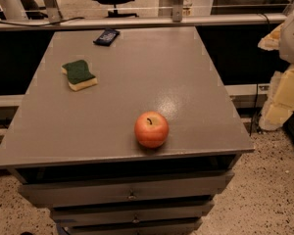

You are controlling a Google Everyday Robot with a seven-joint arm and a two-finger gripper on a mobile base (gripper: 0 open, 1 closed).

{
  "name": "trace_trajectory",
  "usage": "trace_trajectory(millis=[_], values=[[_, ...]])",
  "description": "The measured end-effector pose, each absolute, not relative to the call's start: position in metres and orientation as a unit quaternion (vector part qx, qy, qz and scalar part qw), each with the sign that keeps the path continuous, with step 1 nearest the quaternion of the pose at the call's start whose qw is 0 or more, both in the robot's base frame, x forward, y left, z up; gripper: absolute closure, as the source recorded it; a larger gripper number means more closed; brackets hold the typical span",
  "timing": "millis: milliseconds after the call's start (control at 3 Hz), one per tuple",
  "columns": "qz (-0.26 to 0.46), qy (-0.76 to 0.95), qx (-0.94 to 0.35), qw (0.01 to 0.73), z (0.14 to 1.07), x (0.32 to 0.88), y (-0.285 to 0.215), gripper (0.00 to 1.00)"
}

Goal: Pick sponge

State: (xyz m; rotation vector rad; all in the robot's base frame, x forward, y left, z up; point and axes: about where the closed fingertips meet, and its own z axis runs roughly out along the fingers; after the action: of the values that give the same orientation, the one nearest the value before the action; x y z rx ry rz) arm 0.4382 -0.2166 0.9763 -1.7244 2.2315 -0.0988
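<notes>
- The claw (279, 102) hung off the counter's (137, 87) right side, at about 3 o'clock in the view, well apart from everything on top. It held nothing, and it was wide open.
- Nearest to it on the counter sat an apple (151, 129), at roughly 5 o'clock near the front edge.
- The sponge (79, 75) lay flat, green side up, at about 10 o'clock on the counter's left half, with bare surface all round it.
- Farther back, near 11 o'clock, lay a dark flat thing (106, 36), apart from the sponge.
- Judged from this, the reach had not begun and the sponge was untouched.
- The next move likely called for swinging the claw leftward across the counter, passing behind the apple, then lowering over the sponge.
</notes>
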Motion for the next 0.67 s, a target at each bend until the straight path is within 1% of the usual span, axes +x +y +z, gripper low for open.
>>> trace_trajectory(millis=[667], values=[[-0.029,0.776,-0.607,0.171,0.9752,0.4407,-0.2099,0.00]])
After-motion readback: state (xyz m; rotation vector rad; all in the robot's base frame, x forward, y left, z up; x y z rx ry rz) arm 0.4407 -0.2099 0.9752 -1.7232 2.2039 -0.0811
